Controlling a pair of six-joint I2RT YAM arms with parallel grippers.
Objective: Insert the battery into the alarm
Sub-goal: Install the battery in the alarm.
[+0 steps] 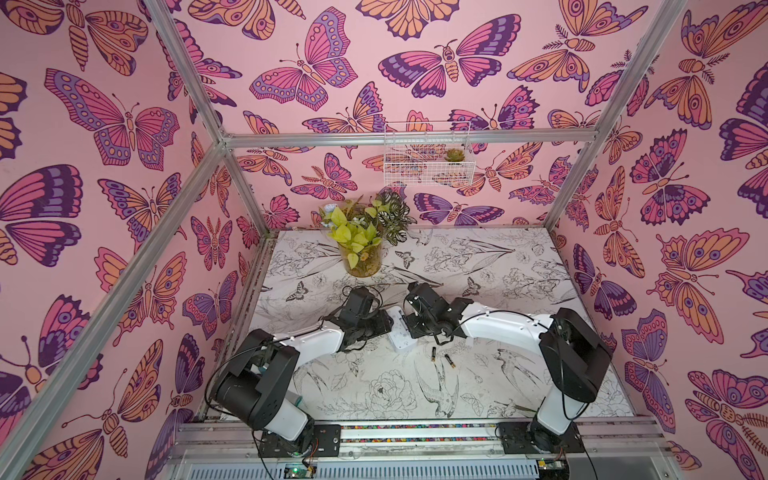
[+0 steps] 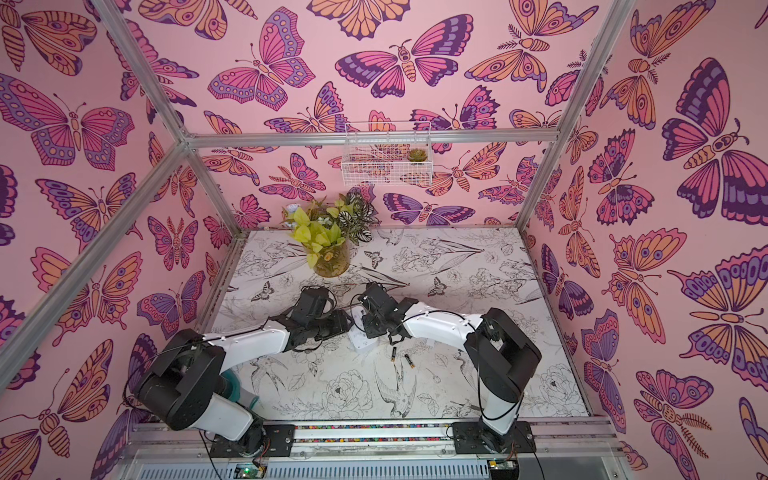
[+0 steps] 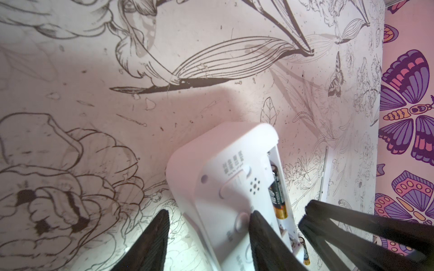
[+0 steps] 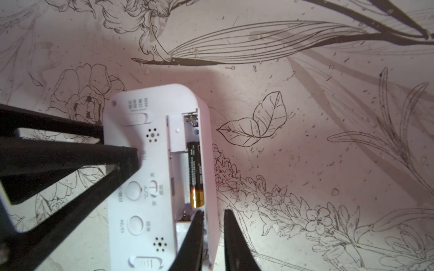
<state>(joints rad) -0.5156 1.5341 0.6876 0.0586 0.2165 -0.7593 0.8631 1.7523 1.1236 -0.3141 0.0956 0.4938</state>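
Counter (image 1: 498, 286): white w/ black floral & bird line print, scuffed; white alarm (image 1: 401, 334) lies mid-frame, back up; 2 loose batteries (image 1: 432, 354) just below-right of it; glass plant pot (image 1: 365, 262) upper centre, well apart.

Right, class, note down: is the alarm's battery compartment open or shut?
Open. No cover sits over the compartment in the alarm; a battery lies exposed inside it.

Smooth, matt white plastic alarm (image 4: 150, 164), its battery (image 4: 196, 173) wrapped in glossy black and copper foil. The left gripper fingers (image 3: 150, 241) are matt black plastic with ribbed faces. The table (image 4: 305, 93) is a scuffed, speckled printed sheet. Across the upper middle of both top views run a brushed metal frame (image 1: 311, 140) and a white wire basket (image 1: 428, 174).
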